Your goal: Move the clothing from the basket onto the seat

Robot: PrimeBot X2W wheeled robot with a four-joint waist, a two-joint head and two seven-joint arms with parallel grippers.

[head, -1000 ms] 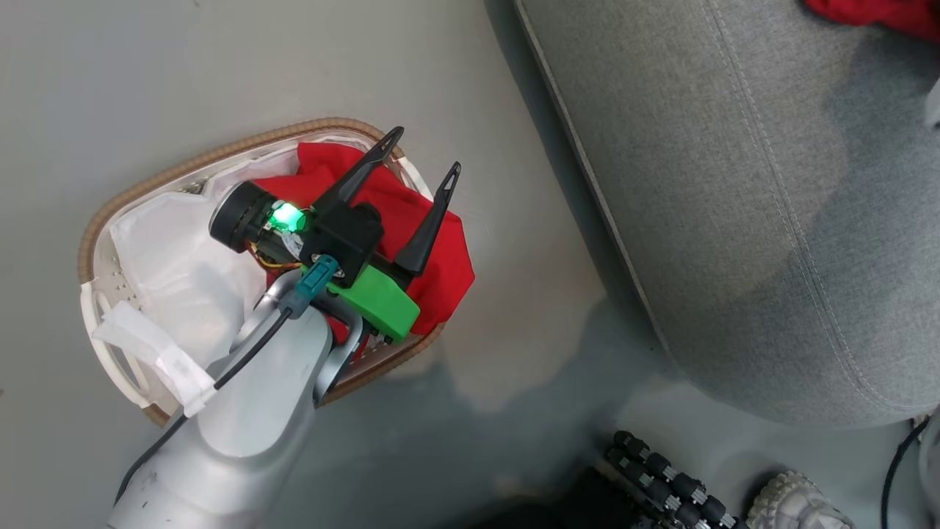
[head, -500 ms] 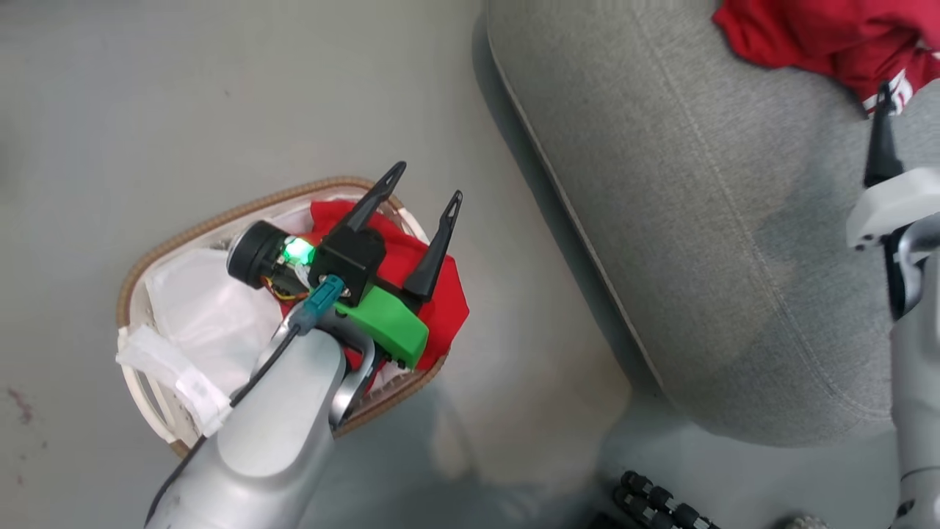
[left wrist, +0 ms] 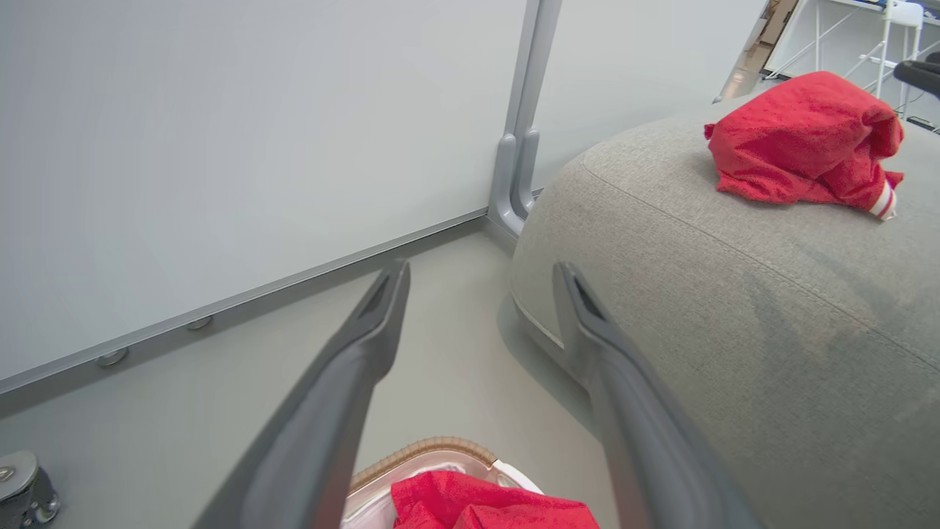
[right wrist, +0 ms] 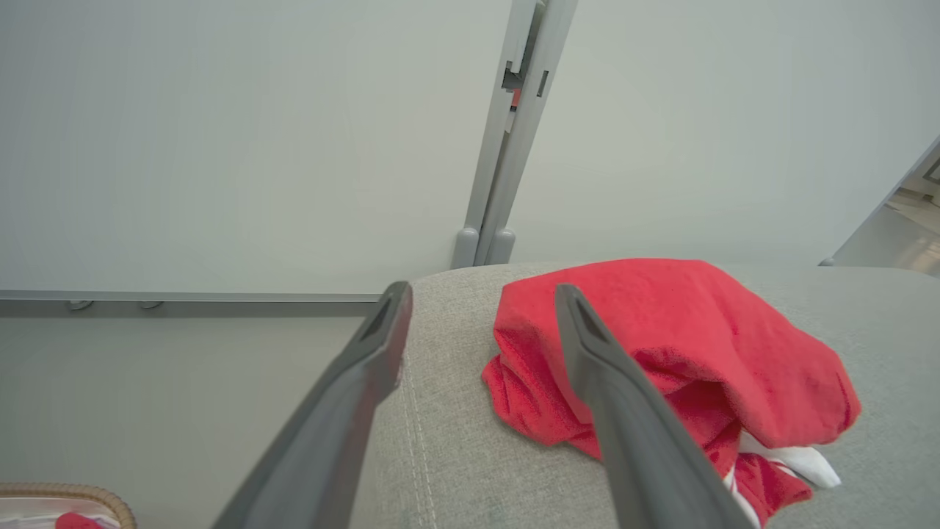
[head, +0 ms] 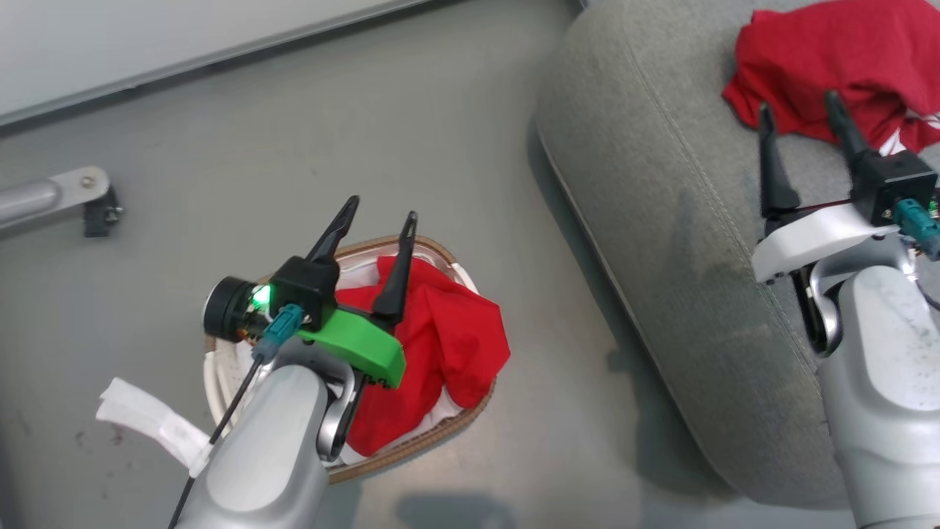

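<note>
Nearest the robot, the left end effector (head: 382,207) hangs over the basket (head: 418,444) with its two dark fingers spread wide and nothing between them. A red garment (head: 455,338) lies bunched in the basket, spilling over the rim on the side toward the seat (head: 661,184); a white tag hangs from the left arm's cable. Farther right, the right end effector (head: 797,103) hovers above the seat, fingers equally wide apart and empty. Just beyond its tips a second red garment (head: 830,51) with white trim rests crumpled on the cushion. A pale wall panel (head: 147,37) stands behind.
</note>
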